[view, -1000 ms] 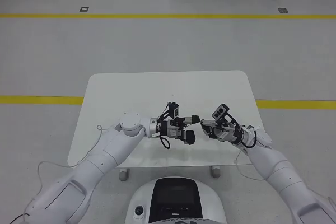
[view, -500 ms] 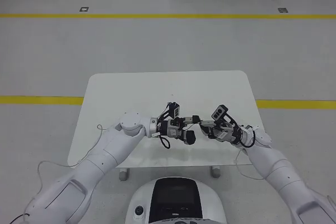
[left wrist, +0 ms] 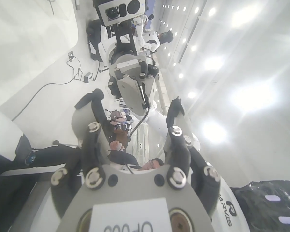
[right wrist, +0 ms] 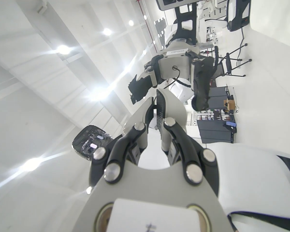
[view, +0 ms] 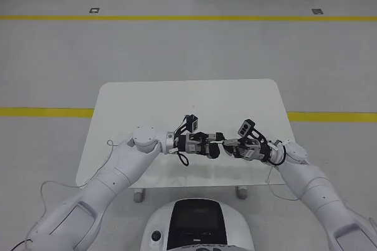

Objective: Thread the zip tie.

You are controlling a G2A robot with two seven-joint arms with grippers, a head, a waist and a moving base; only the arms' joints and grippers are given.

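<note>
Above a white rounded counter (view: 138, 100), the left end effector (left wrist: 135, 98), spread apart, faces the right end effector (right wrist: 155, 102), pressed together. The zip tie, too thin to pick out, is probably pinched there; threading seems unfinished.

Below me the white surface (view: 144, 103) with rounded corners stands on a pale grey floor (view: 44, 63). Two yellow lines (view: 176, 17) cross that floor, one beyond the surface, the other showing at both sides of it. Around me I see bright ceiling lamps (right wrist: 62, 49), a black cable (left wrist: 53, 83) trailing on the floor, and dark cabinets (right wrist: 216, 131) near a black chair (right wrist: 229, 66).
</note>
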